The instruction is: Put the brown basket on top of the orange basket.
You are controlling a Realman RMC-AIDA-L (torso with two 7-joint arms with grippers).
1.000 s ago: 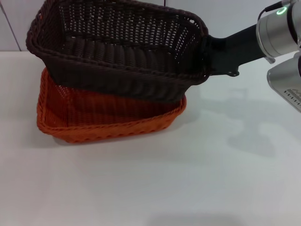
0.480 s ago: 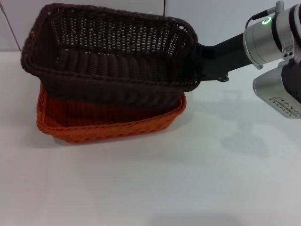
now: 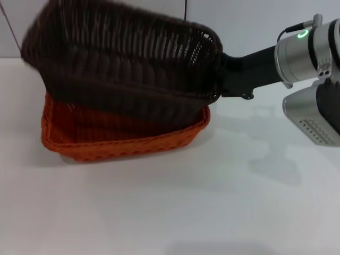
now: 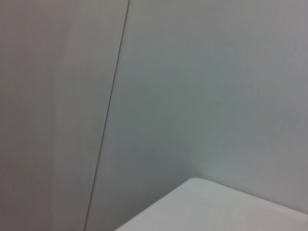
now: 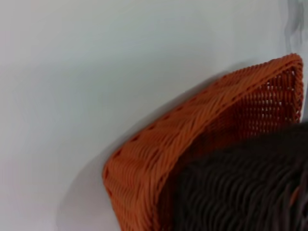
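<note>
Brown basket [image 3: 127, 64] tilted over orange basket [image 3: 122, 141]

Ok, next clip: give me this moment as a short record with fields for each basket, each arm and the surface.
brown basket: held above the orange one, tilted, its lower part dipping inside the orange rim
orange basket: flat on the table, upright, partly covered by the brown one
right gripper: at the brown basket's right end, holding it up; finger state hidden by the basket
left arm: not in the head view; its wrist camera shows only wall and a table corner
table: white
stacking: not finished, brown basket not yet seated level
</note>
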